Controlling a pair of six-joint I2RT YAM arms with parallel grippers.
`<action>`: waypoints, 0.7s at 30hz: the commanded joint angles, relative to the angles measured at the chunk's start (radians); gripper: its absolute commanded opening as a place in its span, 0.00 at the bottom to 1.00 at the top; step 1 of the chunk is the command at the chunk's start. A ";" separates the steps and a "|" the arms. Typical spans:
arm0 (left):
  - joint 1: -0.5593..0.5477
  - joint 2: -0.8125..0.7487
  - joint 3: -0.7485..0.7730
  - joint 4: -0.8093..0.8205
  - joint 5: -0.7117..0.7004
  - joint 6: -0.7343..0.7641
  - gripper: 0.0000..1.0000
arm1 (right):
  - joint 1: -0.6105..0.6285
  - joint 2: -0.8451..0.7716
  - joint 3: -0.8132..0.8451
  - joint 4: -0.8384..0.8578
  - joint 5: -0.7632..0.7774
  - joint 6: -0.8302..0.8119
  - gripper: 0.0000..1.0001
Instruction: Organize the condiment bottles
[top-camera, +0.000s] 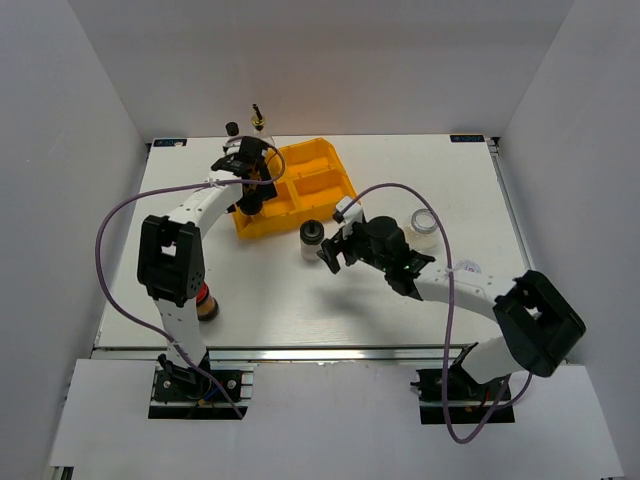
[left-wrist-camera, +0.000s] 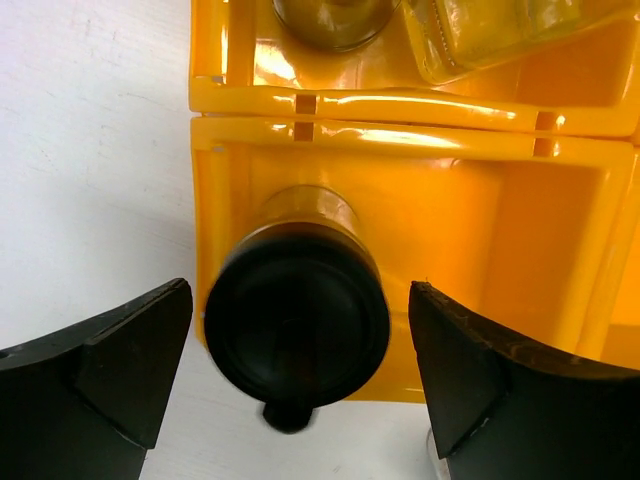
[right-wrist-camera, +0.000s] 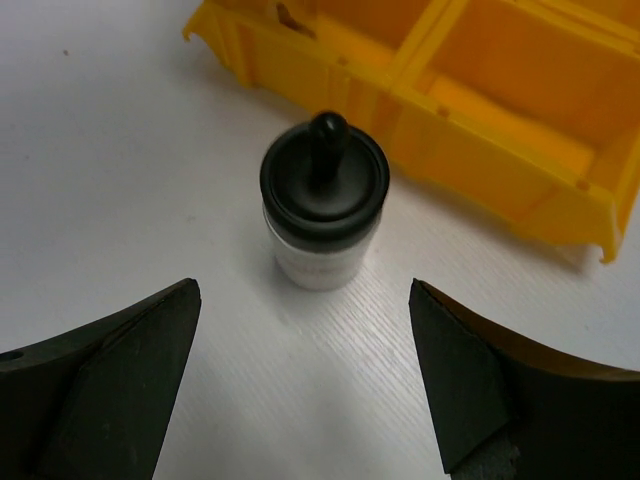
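My left gripper (top-camera: 249, 176) is open over the near-left compartment of the yellow tray (top-camera: 320, 165). In the left wrist view its jaws stand on either side of a black-capped bottle (left-wrist-camera: 296, 325) that stands upright in that compartment, not touching it. A dark bottle (left-wrist-camera: 330, 15) and a clear glass bottle (left-wrist-camera: 500, 30) stand in the compartment beyond; their black cap (top-camera: 232, 128) and gold spout (top-camera: 258, 118) show in the top view. My right gripper (right-wrist-camera: 305, 290) is open and empty, just short of a black-capped shaker (right-wrist-camera: 325, 200) standing on the table (top-camera: 311, 238).
A pale-lidded jar (top-camera: 424, 225) stands on the table right of my right gripper. A red-lidded jar (top-camera: 206, 302) stands at the near left, partly hidden by the left arm. The tray's right compartments (top-camera: 325, 185) hold nothing.
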 joint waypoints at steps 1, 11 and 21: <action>0.001 -0.096 0.032 -0.006 -0.025 -0.005 0.98 | 0.015 0.062 0.089 0.140 -0.059 -0.028 0.89; -0.001 -0.392 -0.135 -0.042 -0.103 -0.056 0.98 | 0.018 0.235 0.237 0.104 -0.042 -0.032 0.89; -0.001 -0.865 -0.469 -0.111 -0.180 -0.238 0.98 | 0.022 0.369 0.337 0.045 0.006 0.004 0.80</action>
